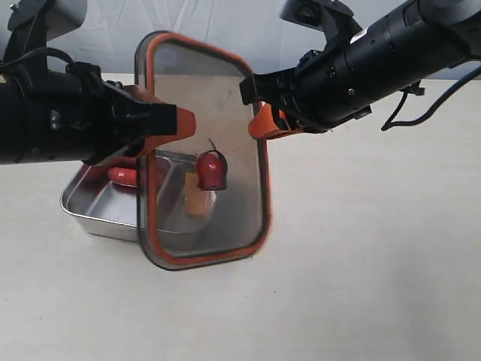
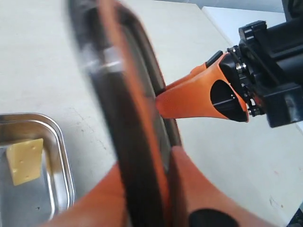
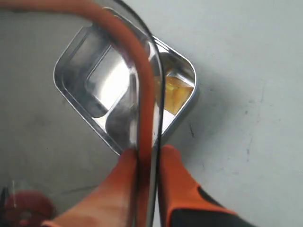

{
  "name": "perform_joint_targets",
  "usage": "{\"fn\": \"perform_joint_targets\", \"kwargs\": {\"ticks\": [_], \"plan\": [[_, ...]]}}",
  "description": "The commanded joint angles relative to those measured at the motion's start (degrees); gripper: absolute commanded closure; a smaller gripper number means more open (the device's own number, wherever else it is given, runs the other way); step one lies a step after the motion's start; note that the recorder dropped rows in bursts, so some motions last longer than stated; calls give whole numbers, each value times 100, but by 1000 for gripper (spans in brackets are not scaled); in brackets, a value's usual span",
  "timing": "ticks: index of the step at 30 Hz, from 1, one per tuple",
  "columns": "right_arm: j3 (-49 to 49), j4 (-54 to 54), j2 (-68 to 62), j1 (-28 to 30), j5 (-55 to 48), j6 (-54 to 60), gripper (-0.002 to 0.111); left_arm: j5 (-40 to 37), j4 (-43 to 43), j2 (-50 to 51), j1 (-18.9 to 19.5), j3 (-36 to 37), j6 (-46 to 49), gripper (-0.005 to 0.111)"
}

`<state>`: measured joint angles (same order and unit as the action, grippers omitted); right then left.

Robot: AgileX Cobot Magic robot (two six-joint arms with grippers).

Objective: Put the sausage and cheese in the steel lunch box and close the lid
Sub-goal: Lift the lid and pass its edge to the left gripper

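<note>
Steel gleamed at the left, where the shiny rectangular steel lunch box (image 1: 98, 216) sat on the pale matte counter (image 1: 361, 263). The glossy red ridged sausage (image 1: 122, 176) apparently lay in its left compartment and the yellow holed cheese wedge (image 2: 23, 161) in the right. Both foods looked loaded; only closing was left. Above the box, the smoky translucent plastic lid (image 1: 210, 98) with its orange seal rim hung tilted. The left jaws were clamped on one long edge and the right jaws pinched the opposite one.

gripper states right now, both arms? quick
Left gripper: closed on the lid, gripping one long edge.
Right gripper: closed on the lid, gripping the opposite long edge.
</note>
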<state>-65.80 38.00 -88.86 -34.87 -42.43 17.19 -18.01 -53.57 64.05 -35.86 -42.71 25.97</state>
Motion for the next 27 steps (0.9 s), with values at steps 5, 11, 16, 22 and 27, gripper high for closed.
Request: {"fn": "perform_joint_targets", "kwargs": {"ticks": [5,11,16,22,27], "plan": [[-12,133,58,-20,-89,112,109,305,141,-40,31,-40,23,106],[-12,96,86,46,-144,112,101,465,437,-40,31,-40,13,106],[-12,83,303,240,-384,112,63,648,665,-40,31,-40,13,106],[-12,-573,769,508,-439,-80,53,737,691,-40,31,-40,13,106],[-12,-1081,1156,890,-440,-424,53,804,719,-40,31,-40,2,106]]}}
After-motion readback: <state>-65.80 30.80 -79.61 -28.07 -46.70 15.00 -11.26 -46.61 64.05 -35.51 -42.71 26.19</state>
